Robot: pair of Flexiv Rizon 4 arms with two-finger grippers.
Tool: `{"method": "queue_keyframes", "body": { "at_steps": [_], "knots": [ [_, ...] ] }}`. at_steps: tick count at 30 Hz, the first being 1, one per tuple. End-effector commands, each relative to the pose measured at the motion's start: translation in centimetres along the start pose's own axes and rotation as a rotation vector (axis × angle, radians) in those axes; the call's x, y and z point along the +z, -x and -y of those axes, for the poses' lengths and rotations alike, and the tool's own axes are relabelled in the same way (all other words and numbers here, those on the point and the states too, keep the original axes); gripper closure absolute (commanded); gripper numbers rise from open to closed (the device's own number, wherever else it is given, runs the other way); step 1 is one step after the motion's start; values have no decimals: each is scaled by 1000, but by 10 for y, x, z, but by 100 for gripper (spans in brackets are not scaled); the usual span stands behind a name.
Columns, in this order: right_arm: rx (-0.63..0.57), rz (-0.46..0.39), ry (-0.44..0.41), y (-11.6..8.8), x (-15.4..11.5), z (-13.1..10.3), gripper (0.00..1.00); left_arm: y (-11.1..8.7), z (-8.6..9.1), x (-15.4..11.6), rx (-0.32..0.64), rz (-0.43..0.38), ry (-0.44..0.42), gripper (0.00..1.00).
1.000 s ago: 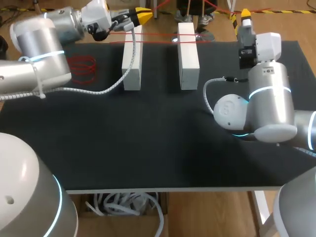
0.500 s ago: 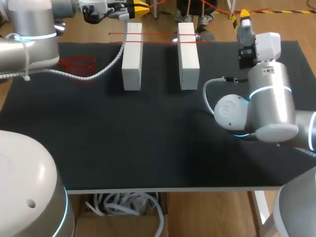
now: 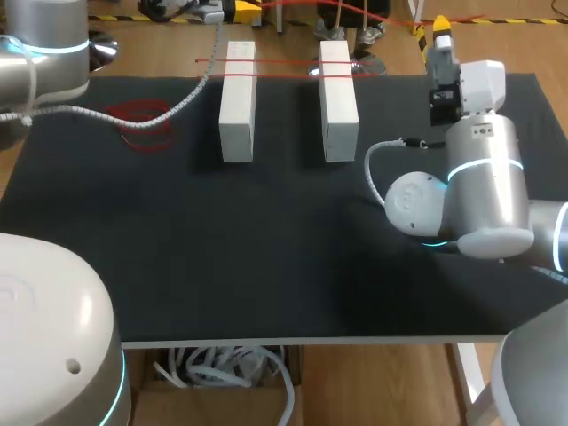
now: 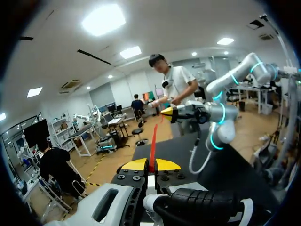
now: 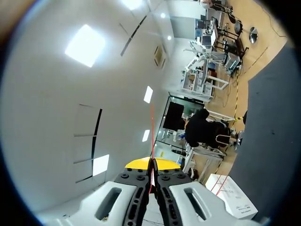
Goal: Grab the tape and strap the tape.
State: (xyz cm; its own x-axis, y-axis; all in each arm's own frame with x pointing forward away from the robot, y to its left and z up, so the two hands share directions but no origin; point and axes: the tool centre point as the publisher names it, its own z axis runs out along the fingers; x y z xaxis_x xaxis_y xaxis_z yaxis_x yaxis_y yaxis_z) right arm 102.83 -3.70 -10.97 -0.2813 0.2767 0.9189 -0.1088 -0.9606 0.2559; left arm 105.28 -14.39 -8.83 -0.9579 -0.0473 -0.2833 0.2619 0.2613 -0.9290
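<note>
White blocks (image 3: pixel 237 102) — two; red tape (image 3: pixel 275 60) across both; coil (image 3: pixel 142 120) — one.

We see a table (image 3: pixel 266 266) topped in black, running wide from left to right. On its far half lie two long white blocks, the left block (image 3: pixel 238 102) and the right block (image 3: pixel 338 99), parallel, each running near to far, apart, with a bare strip of table between them. Their far ends sit by the table's far edge
</note>
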Motion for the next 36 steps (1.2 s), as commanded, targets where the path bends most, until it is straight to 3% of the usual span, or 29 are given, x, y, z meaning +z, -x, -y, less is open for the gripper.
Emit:
{"method": "queue_keyframes", "body": {
  "at_steps": [1, 7, 12, 24, 36],
  "knots": [
    [-1, 3, 3, 0, 1, 1, 100, 4, 7, -4, 21, -22, 90, 100],
    [-1, 3, 3, 0, 1, 1, 100, 5, 8, -4, 53, -66, 178, 100],
    [-1, 3, 3, 0, 1, 1, 100, 5, 9, -3, 13, -116, 224, 100],
    [-1, 3, 3, 0, 1, 1, 100, 4, 20, 7, 25, -223, 400, 100],
    [-1, 3, 3, 0, 1, 1, 100, 2, 25, 6, 5, -216, 506, 100]
  ]
}}
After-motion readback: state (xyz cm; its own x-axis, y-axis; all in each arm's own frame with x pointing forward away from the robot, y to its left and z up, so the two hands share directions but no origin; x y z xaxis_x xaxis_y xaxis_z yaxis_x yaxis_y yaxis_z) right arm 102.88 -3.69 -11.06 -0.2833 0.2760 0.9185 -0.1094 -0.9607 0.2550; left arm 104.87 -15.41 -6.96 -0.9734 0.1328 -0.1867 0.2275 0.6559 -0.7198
